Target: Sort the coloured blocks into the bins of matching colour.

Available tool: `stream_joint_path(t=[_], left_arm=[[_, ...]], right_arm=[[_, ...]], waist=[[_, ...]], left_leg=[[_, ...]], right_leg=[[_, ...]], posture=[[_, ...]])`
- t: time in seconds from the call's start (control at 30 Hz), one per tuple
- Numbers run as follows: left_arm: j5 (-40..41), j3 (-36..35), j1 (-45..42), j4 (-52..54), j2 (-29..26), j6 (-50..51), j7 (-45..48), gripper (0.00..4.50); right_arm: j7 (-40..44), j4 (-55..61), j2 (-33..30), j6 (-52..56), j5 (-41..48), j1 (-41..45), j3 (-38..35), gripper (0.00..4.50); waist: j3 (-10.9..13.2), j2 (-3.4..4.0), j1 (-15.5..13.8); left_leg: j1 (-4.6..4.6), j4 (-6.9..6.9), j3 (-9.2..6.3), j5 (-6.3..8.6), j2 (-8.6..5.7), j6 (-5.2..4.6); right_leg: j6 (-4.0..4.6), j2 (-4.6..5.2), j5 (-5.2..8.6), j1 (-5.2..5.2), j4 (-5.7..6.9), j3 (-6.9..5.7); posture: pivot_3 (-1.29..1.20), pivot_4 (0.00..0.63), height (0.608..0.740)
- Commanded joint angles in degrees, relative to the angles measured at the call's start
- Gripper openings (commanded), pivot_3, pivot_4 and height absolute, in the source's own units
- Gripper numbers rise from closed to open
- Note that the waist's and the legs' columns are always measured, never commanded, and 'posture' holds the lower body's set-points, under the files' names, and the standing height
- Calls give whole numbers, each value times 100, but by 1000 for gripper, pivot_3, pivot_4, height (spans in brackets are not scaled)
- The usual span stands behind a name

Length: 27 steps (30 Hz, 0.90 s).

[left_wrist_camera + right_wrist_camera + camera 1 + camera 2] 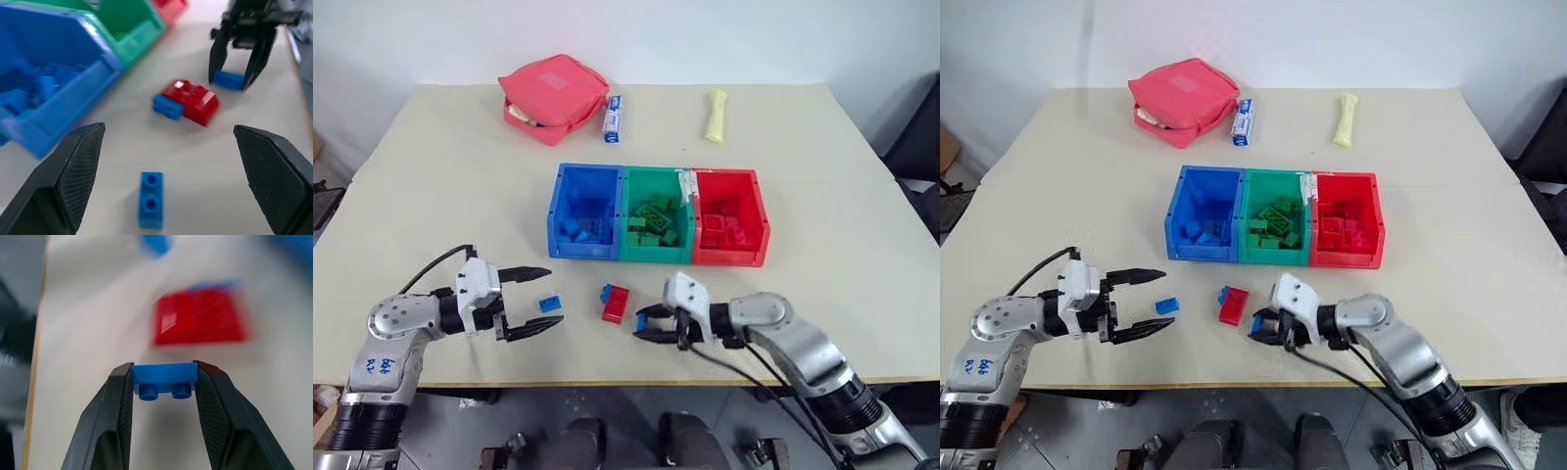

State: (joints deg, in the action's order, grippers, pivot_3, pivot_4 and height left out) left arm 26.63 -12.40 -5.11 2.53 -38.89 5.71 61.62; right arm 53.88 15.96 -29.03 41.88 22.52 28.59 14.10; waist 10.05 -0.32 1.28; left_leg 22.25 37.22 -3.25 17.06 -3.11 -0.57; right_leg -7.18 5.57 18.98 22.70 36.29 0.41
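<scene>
Blue studded plastic brick (165,377) sits pinched between the right tool's (653,324) black textured fingers, low centre of the head view. Left tool (530,302) gapes wide around another small blue brick (550,304) on the smooth beige desk (431,196). Red glossy brick (616,304) lies between them, below the joined blue, green and red tubs (658,252).

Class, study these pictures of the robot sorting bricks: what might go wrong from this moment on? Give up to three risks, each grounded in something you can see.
1. The right gripper pinches its small blue block only at the fingertips, so it may slip out on the way to the blue bin.
2. The red block and a blue block lie touching; grabbing one may drag the other.
3. The open left gripper straddles a loose blue block; closing off-centre may flick it away.
</scene>
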Motion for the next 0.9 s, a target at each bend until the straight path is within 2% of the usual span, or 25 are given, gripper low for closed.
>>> stream_joint_path(t=[0.03, 0.2, 0.3, 0.4, 0.57, 0.7, 0.9], left_arm=[[270, -511, 212, 214, 70, 106, -386, 4500], [359, -799, 625, 290, 154, 167, -596, 4500], [309, -818, 646, 223, 233, 85, -691, 4500], [265, -737, 554, 177, 285, 26, -712, 4500], [199, -625, 447, 117, 339, -59, -709, 4500], [184, -576, 397, 94, 341, -73, -702, 4500], [176, -557, 185, -110, 168, -57, -551, 4500]], right_arm=[[-79, -69, 331, 466, 486, 789, -279, 1423], [-662, -1328, 1138, -56, -19, 2024, -244, 1423], [-1277, -2692, 1633, -930, -806, 2782, -24, 1423], [-1448, -3463, 1952, -1373, -1059, 3090, -41, 1423], [-1322, -3822, 2120, -1595, -1157, 3154, -109, 3113], [-1063, -3320, 1912, -1533, -1035, 2922, -223, 4475], [-187, -1796, 1067, -1717, -511, 1959, -596, 4492]], waist=[[0, 0, 19], [0, 0, 39], [0, 0, 29], [-2, -3, 28], [-3, -4, 58], [-3, -4, 71], [-3, -4, 32]], left_leg=[[-1, -2, -2, -1, 2, 2], [0, -8, -2, 1, 3, 8], [9, -2, 4, 2, -5, 7], [15, 1, 5, 0, -13, 5], [22, -1, 13, 1, -14, 5], [22, -3, 16, 1, -10, 5], [22, 0, 21, 1, -10, 4]], right_leg=[[3, 0, 1, 1, 5, -3], [12, 0, 6, 23, 32, -5], [12, 6, 6, 43, 60, -5], [14, 11, 6, 63, 72, -7], [16, 12, 4, 80, 115, -10], [16, 11, 4, 82, 114, -12], [16, 12, 4, 79, 110, -10]], posture=[[0, 150, 740], [0, 150, 740], [0, 150, 740], [0, 150, 740], [0, 150, 740], [0, 150, 740], [0, 150, 740]])
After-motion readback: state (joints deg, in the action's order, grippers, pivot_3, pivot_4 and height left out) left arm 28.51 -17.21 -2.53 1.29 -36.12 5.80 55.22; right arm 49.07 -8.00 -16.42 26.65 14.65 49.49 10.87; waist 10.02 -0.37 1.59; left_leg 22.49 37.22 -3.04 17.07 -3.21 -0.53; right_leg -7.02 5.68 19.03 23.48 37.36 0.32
